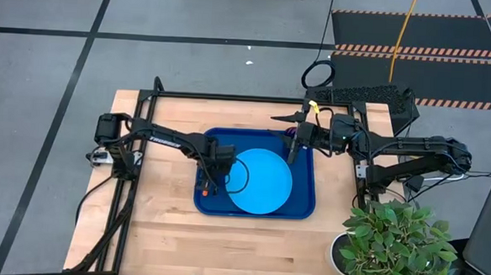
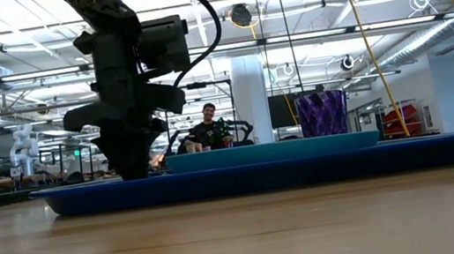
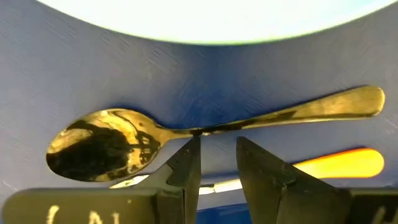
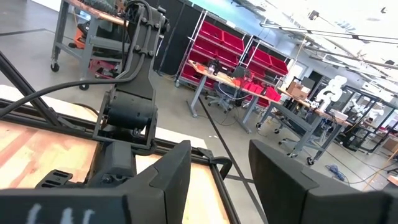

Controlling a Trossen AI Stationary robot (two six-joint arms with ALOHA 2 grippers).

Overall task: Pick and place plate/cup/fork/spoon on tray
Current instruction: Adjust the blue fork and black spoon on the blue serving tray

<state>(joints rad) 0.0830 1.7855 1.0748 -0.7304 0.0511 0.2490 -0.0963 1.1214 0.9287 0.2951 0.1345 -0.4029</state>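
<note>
Left gripper (image 3: 217, 163) is down in the tray (image 1: 301, 209), left of the plate (image 1: 260, 182), fingers parted just clear of the spoon (image 3: 211, 127) (fork (image 3: 336, 165) beside it). Right gripper (image 4: 221, 177) hovers unclenched over the cup (image 2: 321, 114), far right.

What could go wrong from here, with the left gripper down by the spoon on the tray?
1. The left gripper stands open right at the spoon; lifting or closing carelessly could drag it into the fork beside it.
2. The right gripper hovers near the cup; a swing could tip it.
</note>
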